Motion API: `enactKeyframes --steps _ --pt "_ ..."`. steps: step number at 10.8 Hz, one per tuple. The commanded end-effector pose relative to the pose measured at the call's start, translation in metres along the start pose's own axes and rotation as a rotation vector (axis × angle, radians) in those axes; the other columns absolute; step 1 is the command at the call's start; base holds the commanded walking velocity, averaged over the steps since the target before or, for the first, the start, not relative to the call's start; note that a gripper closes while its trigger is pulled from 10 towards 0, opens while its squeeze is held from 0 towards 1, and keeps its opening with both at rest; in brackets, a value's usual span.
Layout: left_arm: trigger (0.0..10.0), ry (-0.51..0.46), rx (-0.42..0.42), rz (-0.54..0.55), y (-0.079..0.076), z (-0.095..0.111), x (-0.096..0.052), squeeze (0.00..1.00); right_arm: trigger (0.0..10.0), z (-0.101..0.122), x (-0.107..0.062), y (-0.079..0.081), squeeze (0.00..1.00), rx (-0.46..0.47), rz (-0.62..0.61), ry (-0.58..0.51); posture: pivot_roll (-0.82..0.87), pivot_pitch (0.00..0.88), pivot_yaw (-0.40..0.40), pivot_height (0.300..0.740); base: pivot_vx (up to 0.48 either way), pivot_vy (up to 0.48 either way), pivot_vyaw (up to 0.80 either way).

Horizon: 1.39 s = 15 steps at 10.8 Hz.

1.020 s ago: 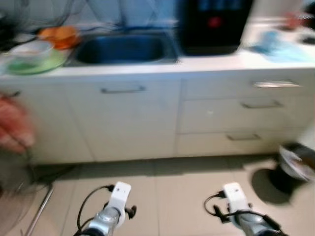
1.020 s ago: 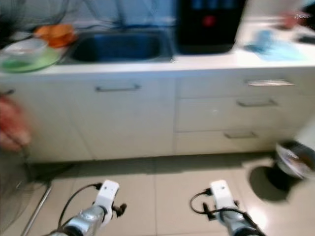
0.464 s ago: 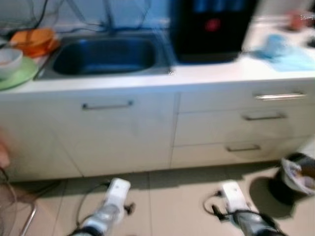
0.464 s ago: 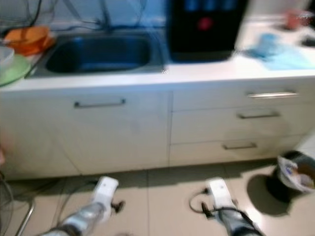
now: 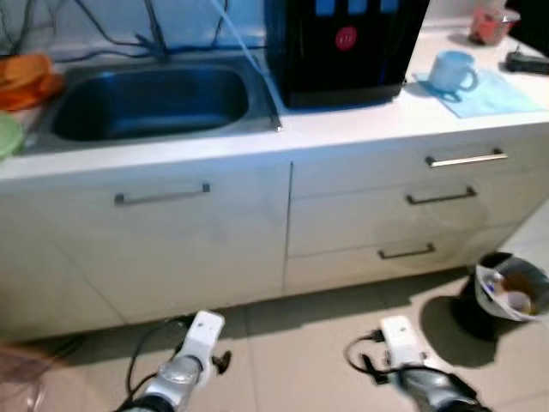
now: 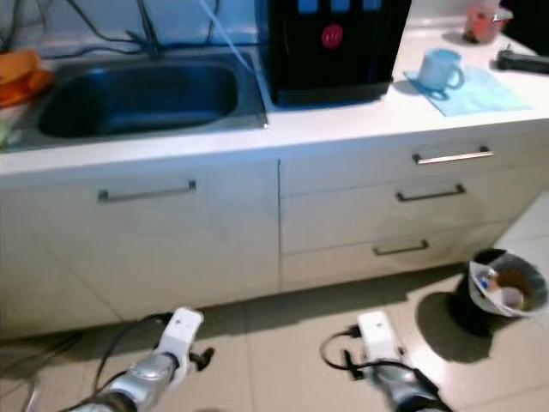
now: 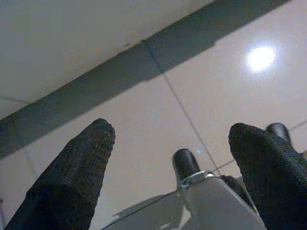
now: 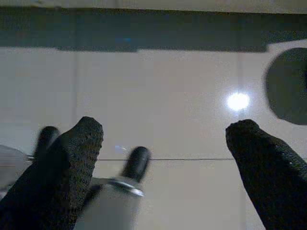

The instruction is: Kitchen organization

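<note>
A white kitchen counter (image 5: 360, 129) runs across the head views, with a steel sink (image 5: 150, 103) set in it. Right of the sink stands a black water dispenser (image 5: 343, 47). A pale blue mug (image 5: 450, 71) rests on a blue cloth (image 5: 493, 93) further right. An orange bowl (image 5: 26, 77) and a green plate (image 5: 7, 136) sit at the far left. Both arms hang low in front of the cabinets. My left gripper (image 7: 170, 132) is open over the tiled floor, holding nothing. My right gripper (image 8: 167, 127) is open over the floor too, also holding nothing.
Below the counter are a cupboard door with a bar handle (image 5: 161, 195) and three drawers (image 5: 442, 197). A black bin (image 5: 506, 296) with a white liner stands on the floor at the right. A red cup (image 5: 489, 21) and a dark object (image 5: 527, 62) sit at the counter's back right.
The camera has swung right and the picture has sharpened, so the sink and dishes slid left and the mug came into clear view. Both arms hang as before.
</note>
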State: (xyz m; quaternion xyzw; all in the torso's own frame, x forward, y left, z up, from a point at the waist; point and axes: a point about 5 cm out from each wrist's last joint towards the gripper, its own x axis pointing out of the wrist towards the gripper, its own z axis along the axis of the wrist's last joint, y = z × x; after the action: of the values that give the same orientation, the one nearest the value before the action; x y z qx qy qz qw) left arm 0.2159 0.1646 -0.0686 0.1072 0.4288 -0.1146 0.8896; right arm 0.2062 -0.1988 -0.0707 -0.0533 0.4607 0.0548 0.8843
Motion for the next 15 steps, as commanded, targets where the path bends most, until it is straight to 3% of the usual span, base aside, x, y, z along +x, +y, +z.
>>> enactKeyframes --steps 1,5,7,8,9,10,11,13,14,15 --pt "10.0 -0.021 0.018 0.006 -0.001 0.000 0.000 0.00 10.0 0.002 -0.001 -0.003 0.00 0.050 -0.004 -0.024 0.13 0.010 0.049 0.740 0.000 0.000 0.00" --pt "10.0 -0.207 -0.077 0.061 0.000 0.010 -0.004 0.00 10.0 0.012 -0.004 -0.001 0.00 0.141 0.033 -0.216 0.15 0.018 0.031 0.740 0.000 0.000 0.00" --pt "10.0 -0.246 -0.129 0.052 -0.002 0.010 -0.005 0.00 10.0 0.079 -0.009 0.002 0.00 0.148 0.080 -0.480 0.14 0.026 0.032 0.740 0.000 0.000 0.00" --pt "10.0 -0.431 -0.103 0.085 0.016 0.058 -0.007 0.00 10.0 0.090 -0.013 -0.002 0.00 0.142 0.053 -0.534 0.14 0.037 0.032 0.740 0.000 0.000 0.00" --pt "10.0 -0.771 -0.096 0.114 0.033 0.128 -0.029 0.00 10.0 0.103 -0.019 -0.006 0.00 0.098 -0.010 -0.581 0.14 0.046 0.031 0.740 0.000 0.000 0.00" --pt "10.0 -0.901 -0.073 0.075 0.030 0.145 -0.042 0.00 10.0 0.115 -0.026 -0.003 0.00 0.120 0.013 -0.652 0.14 0.049 0.033 0.740 0.000 0.000 0.00" --pt "10.0 -1.027 -0.173 0.088 0.034 0.171 -0.062 0.00 10.0 0.145 -0.045 0.006 0.00 0.194 0.054 -0.799 0.14 0.048 0.035 0.740 0.000 0.000 0.00" --pt "10.0 -1.113 -0.243 0.085 0.031 0.198 -0.078 0.00 10.0 0.178 -0.067 0.011 0.00 0.134 0.022 -0.954 0.13 0.039 0.035 0.740 0.000 0.000 0.00" --pt "10.0 -1.130 -0.222 0.079 0.026 0.204 -0.086 0.00 10.0 0.184 -0.074 0.015 0.00 0.147 0.056 -0.944 0.13 0.038 0.035 0.740 0.000 0.000 0.00" --pt "10.0 -1.116 -0.212 0.077 0.022 0.200 -0.091 0.00 10.0 0.185 -0.084 0.018 0.00 0.094 0.070 -0.965 0.13 0.035 0.035 0.740 0.000 0.000 0.00"
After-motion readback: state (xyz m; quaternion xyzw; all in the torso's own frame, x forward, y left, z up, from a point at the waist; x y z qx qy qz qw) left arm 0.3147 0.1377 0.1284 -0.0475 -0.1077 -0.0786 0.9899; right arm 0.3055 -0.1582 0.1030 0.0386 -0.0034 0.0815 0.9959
